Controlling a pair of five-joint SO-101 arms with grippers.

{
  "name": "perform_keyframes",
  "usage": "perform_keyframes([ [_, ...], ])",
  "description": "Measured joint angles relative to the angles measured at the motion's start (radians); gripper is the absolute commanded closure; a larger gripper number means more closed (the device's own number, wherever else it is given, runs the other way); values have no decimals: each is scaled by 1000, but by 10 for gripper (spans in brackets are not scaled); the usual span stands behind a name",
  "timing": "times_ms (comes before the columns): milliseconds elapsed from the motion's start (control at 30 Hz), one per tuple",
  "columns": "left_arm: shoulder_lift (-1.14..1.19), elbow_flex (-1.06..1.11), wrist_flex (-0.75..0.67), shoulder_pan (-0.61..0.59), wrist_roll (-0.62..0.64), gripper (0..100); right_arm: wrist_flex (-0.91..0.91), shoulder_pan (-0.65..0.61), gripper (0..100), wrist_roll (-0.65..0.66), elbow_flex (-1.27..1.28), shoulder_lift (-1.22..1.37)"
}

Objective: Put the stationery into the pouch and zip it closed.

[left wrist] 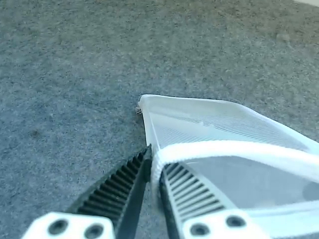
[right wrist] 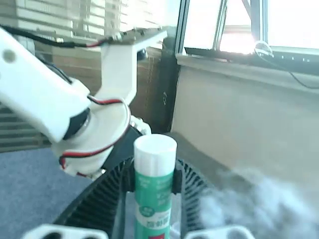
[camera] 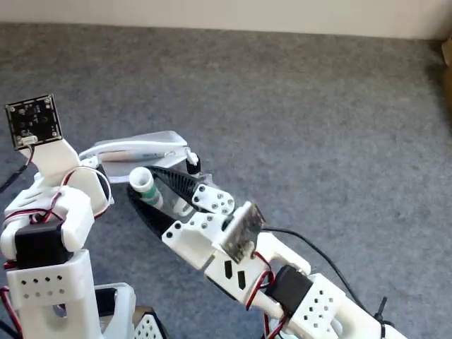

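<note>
1. High view: grey carpet table [camera: 318, 106]. The left arm [camera: 49, 212] stands at the left side, its end at one end of the pouch [camera: 141, 147]. The pouch is white and see-through and lies lengthwise away from that arm, with the zip pull [camera: 192, 159] at the far end. The right gripper [camera: 152, 194] is on the arm that enters from the lower right, jaws closed on a glue stick [camera: 143, 185]. The stick has a white cap and green body, is tilted, and sits just beside the pouch's long edge. Can't tell if they touch.
2. Left wrist view: the left gripper [left wrist: 149, 162] has black ridged jaws pinched tight on the pouch's white edge band. The pouch's mesh side spreads away from the jaws above the carpet, its far corner close to the carpet.
3. Right wrist view: the stick stands upright between the right gripper's two black ridged jaws, which clamp the green body, cap poking past the tips. The left arm is close behind it, white with red and black wires [right wrist: 87, 149]. A window [right wrist: 279, 25] is in the background.
</note>
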Motion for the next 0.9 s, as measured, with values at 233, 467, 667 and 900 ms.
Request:
perform_keyframes([
  [233,0,0,0,0,0,993,-183,-5,985,0,2,71],
  [467,0,0,9,0,0,993,-433,3,985,-3,-12,379],
  [667,2,0,9,0,0,993,-575,61,985,-3,-40,496],
  [900,2,0,9,0,0,993,-592,74,985,-3,-40,491],
])
